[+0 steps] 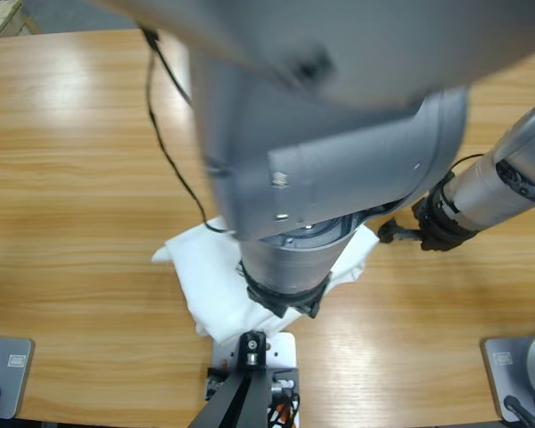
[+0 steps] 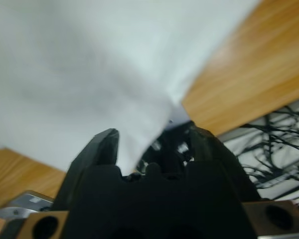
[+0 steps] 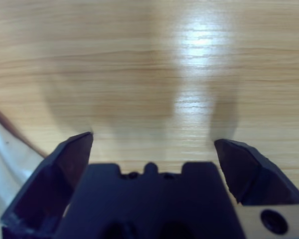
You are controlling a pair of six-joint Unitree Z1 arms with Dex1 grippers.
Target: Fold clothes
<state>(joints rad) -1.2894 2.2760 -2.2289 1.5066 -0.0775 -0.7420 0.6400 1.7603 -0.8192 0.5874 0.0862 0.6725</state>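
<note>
White T-shirt [image 1: 218,276] bunched near the front edge of the wooden desk [image 1: 71,178], partly hidden under a big grey arm. Left hand [image 2: 149,149] pinching a fold of the cloth. Right hand [image 3: 152,149] spread wide over bare wood, just beside the shirt's edge.

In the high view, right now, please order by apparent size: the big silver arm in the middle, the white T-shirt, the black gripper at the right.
1. Silver arm, though it is nearest the camera.
2. White T-shirt, partly hidden.
3. Right gripper, smallest.
</note>
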